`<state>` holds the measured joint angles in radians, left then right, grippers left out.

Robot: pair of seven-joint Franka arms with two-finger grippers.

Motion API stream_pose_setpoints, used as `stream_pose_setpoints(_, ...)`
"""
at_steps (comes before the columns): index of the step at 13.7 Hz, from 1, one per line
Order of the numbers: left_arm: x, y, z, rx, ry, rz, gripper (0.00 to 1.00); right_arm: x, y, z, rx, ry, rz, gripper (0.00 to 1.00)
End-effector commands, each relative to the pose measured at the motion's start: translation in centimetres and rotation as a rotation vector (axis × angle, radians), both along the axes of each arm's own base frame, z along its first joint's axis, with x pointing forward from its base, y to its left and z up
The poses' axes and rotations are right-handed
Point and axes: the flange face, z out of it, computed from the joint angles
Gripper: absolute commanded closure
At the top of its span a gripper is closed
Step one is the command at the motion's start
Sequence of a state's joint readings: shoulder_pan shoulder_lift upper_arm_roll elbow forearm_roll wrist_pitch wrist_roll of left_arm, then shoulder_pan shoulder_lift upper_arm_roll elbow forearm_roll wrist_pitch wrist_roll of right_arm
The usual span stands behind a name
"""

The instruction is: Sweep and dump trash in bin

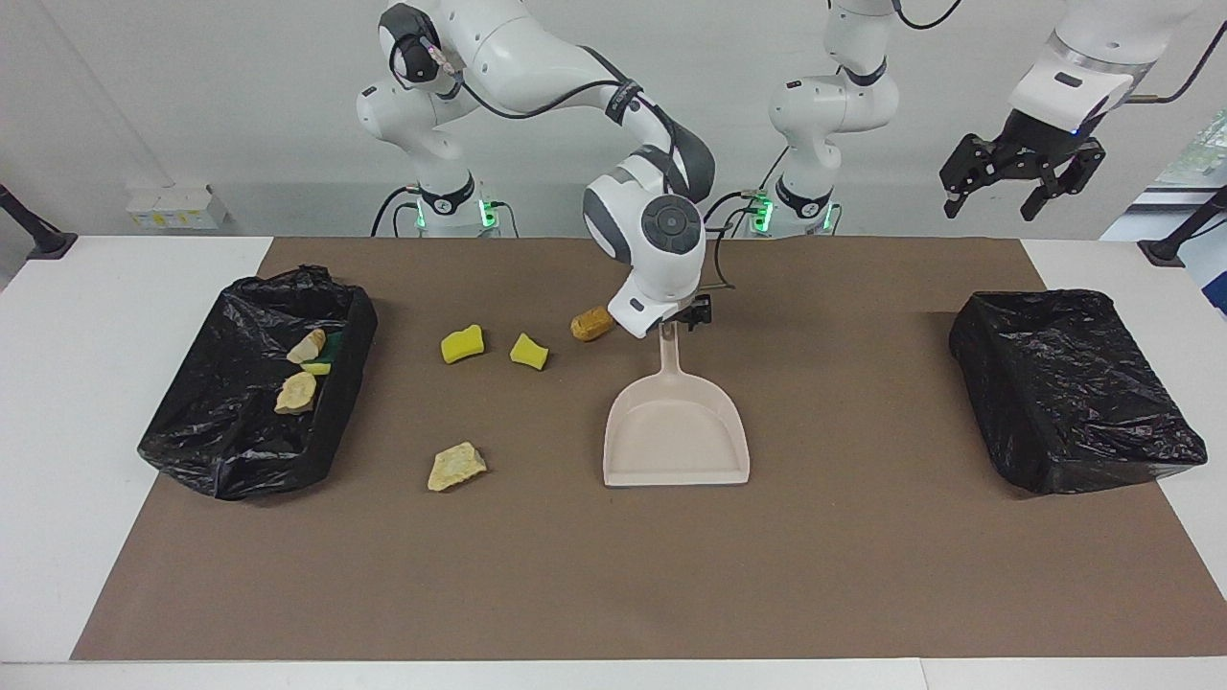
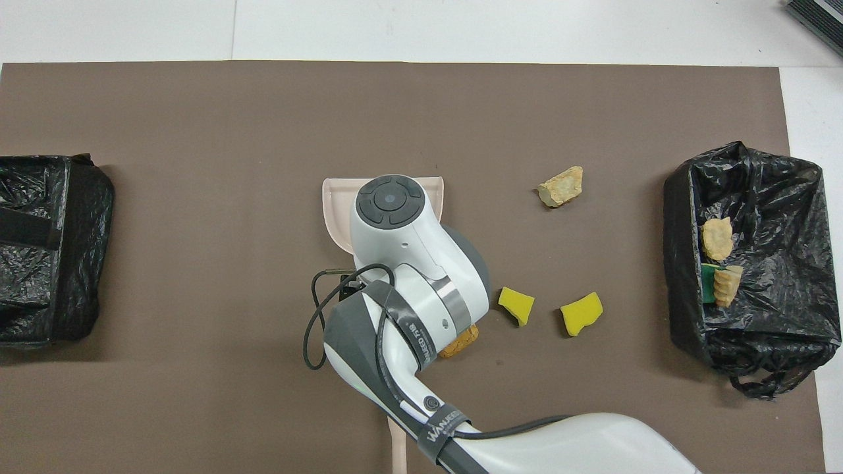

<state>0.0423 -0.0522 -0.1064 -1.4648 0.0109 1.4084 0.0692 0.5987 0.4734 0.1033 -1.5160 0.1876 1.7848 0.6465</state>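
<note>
My right gripper (image 1: 686, 319) is open above the handle of the beige dustpan (image 1: 676, 431), which lies flat on the brown mat, its mouth pointing away from the robots. In the overhead view the right arm covers most of the dustpan (image 2: 334, 205). Loose trash lies on the mat toward the right arm's end: an orange-brown piece (image 1: 591, 324) beside the gripper, two yellow sponge chunks (image 1: 528, 351) (image 1: 462, 344), and a beige lump (image 1: 456, 467) farther out. My left gripper (image 1: 993, 205) is open and empty, raised high over the left arm's end.
A black-lined bin (image 1: 350, 331) at the right arm's end holds two beige lumps (image 1: 296, 392) and a yellow-green scrap. A second black-lined bin (image 1: 1074, 393) stands at the left arm's end. A beige strip (image 2: 399, 453) shows at the overhead view's bottom edge.
</note>
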Motion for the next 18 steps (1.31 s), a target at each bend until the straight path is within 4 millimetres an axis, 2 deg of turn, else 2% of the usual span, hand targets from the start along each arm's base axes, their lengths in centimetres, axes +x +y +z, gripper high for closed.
stream_pose_setpoints(1, -1.6, -0.6, -0.7, 0.020, 0.007, -0.012, 0.00, -6.4, 0.6, 0.2, -0.012, 0.047, 0.047, 0.00)
stream_pose_setpoints(2, -1.7, -0.8, -1.3, 0.018, 0.016, -0.018, 0.00, -8.2, 0.8, -0.1, -0.018, 0.065, 0.055, 0.00)
stream_pose_setpoints(4, -1.7, -3.3, -3.4, 0.014, 0.043, -0.059, 0.00, -12.1, 0.5, -1.2, -0.025, 0.104, 0.070, 0.00)
stream_pose_setpoints(9, -2.7, -12.4, -10.8, 0.018, 0.038, -0.093, 0.00, -20.5, -1.6, -4.6, -0.002, 0.101, -0.028, 0.00)
stream_pose_setpoints(11, -3.1, -15.6, -12.9, -0.030, 0.014, -0.071, 0.00, -23.6, -1.2, -4.9, -0.010, 0.109, -0.144, 0.00)
stream_pose_setpoints(14, -3.6, -20.7, -16.3, -0.059, -0.004, -0.032, 0.00, -24.9, -1.3, -4.7, -0.040, 0.118, -0.180, 0.00)
stream_pose_setpoints(17, -4.5, -25.4, -19.3, -0.078, -0.015, 0.027, 0.00, -24.9, -1.6, -4.9, -0.048, 0.127, -0.168, 0.20)
stream_pose_setpoints(18, -4.7, -27.4, -21.4, -0.073, 0.009, 0.045, 0.00, -24.9, -1.7, -4.9, -0.047, 0.124, -0.155, 0.25)
